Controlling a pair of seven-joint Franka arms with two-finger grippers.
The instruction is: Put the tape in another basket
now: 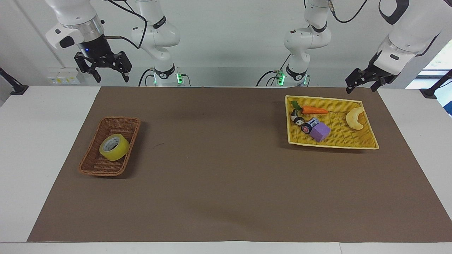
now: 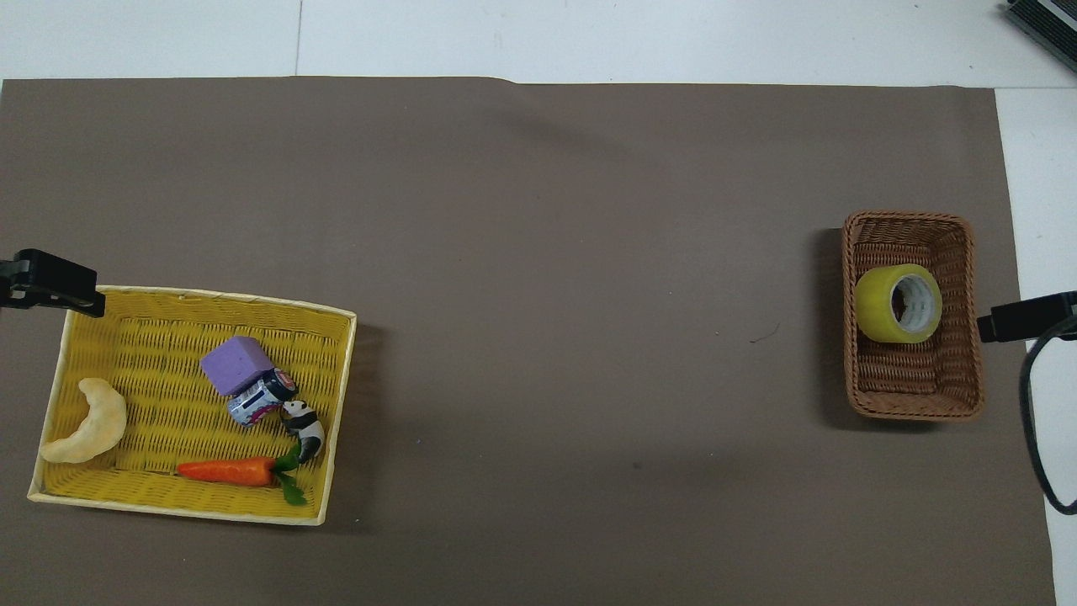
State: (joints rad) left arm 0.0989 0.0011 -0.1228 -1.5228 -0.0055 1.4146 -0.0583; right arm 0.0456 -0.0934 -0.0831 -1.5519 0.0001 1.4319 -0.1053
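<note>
The tape (image 1: 114,146), a yellow roll with a grey-white core, lies in the small brown wicker basket (image 1: 96,165) at the right arm's end of the table. It also shows in the overhead view (image 2: 898,303), inside the basket (image 2: 913,400). My right gripper (image 1: 110,76) is open and empty, high in the air, off to the side of the basket over the mat's edge. One of its fingers (image 2: 1022,316) shows in the overhead view. My left gripper (image 1: 360,88) is open and empty, raised over a corner of the yellow tray, and waits.
A flat yellow woven tray (image 1: 353,141) at the left arm's end holds a toy carrot (image 1: 314,110), a purple block (image 1: 320,132), a small can (image 1: 309,126), a panda figure (image 1: 297,120) and a pale crescent toy (image 1: 355,118). A brown mat (image 1: 226,183) covers the table.
</note>
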